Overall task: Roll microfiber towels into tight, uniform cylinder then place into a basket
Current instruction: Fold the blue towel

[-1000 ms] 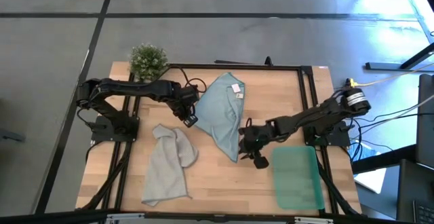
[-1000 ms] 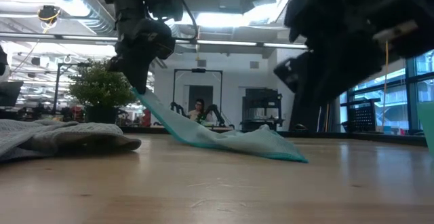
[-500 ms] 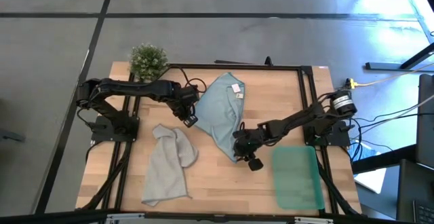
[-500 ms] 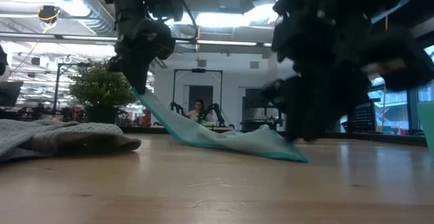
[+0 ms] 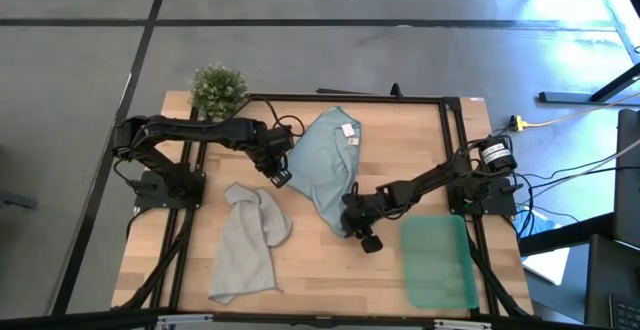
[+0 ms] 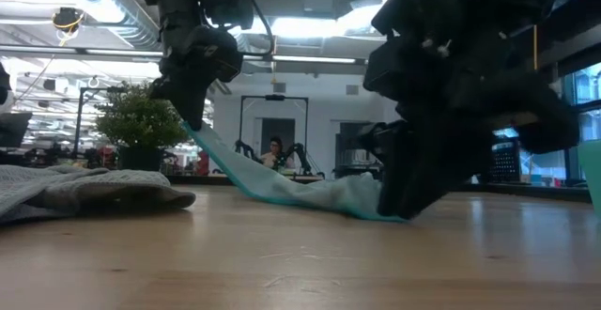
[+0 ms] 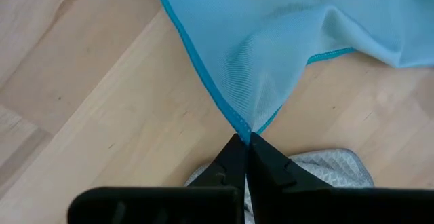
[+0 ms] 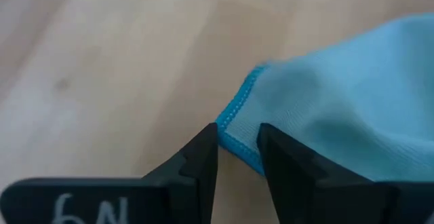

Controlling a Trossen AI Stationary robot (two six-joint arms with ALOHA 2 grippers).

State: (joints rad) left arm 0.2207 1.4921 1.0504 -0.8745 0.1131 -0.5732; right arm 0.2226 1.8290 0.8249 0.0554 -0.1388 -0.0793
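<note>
The bench (image 5: 400, 160) is carrying both towels and the basket. The pale blue towel (image 5: 328, 165) is lying mid-bench, its long axis running from the far edge toward the near right. The grey towel (image 5: 245, 240) is lying crumpled toward the near left corner, long axis pointing at the near edge. The basket (image 5: 438, 262) is sitting at the near right corner, lengthwise toward the near edge. The left tool (image 7: 243, 142) is pinching the blue towel's left corner, lifting it. The right tool (image 8: 237, 146) is straddling the towel's near corner, fingers (image 8: 200, 159) slightly apart.
</note>
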